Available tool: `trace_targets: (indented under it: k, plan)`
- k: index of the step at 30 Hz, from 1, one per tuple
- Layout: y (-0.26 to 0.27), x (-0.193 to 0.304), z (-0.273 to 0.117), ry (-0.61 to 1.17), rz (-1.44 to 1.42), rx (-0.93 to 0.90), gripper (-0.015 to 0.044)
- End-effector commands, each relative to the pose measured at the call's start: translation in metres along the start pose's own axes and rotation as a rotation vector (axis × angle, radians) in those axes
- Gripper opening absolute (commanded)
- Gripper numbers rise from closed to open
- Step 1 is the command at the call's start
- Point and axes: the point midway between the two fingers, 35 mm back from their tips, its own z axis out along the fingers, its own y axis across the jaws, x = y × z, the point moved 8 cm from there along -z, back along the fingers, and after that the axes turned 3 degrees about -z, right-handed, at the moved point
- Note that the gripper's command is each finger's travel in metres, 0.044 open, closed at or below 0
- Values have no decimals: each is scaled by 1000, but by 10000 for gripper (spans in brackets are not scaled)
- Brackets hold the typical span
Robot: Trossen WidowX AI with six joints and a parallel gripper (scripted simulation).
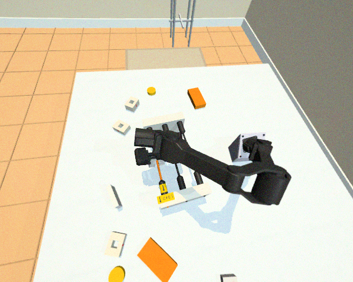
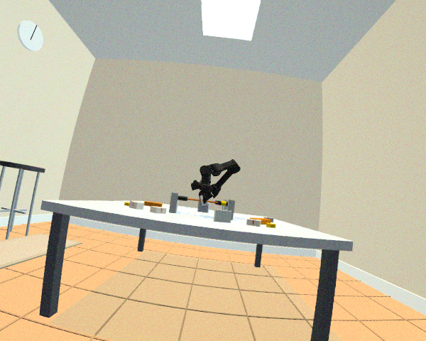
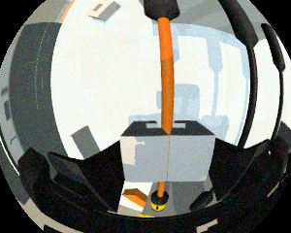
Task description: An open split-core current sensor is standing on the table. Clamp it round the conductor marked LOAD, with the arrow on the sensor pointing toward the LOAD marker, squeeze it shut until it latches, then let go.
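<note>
The current sensor (image 3: pixel 143 160) (image 1: pixel 152 164) is a pale grey block around the orange conductor (image 3: pixel 166 92) (image 1: pixel 159 170) (image 2: pixel 193 199). In the wrist view its two halves stand together with a thin orange line at the seam; whether it is latched cannot be told. Its arrow is not visible. My gripper (image 3: pixel 165 138) (image 2: pixel 204 199) is shut on the sensor, one black finger at each side. The conductor's yellow arrow tag (image 1: pixel 163 187) (image 2: pixel 224 202) (image 3: pixel 158 206) and the yellow LOAD marker (image 1: pixel 165 198) are at the near end in the top view. The arm partly hides the sensor there.
Two black conductors run beside the orange one, between the far rail (image 1: pixel 163 120) and the near rail (image 1: pixel 197 191). Pale blocks with square holes (image 1: pixel 132 104) (image 1: pixel 121 126) (image 1: pixel 116 244), orange blocks (image 1: pixel 196 97) (image 1: pixel 157 259) and yellow discs (image 1: pixel 151 90) (image 1: pixel 116 274) lie around.
</note>
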Motion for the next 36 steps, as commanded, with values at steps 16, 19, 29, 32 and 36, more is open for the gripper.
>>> trace_targets:
  k: [16, 19, 29, 32, 36]
  plan:
    - [1, -5, -6, -16, 2, -13, 0]
    - [1, -5, -6, -16, 2, -13, 0]
    - [0, -3, -3, -11, 5, -6, 0]
    - [0, -3, -3, -11, 5, -6, 0]
    - [1, -3, -3, -11, 6, -1, 0]
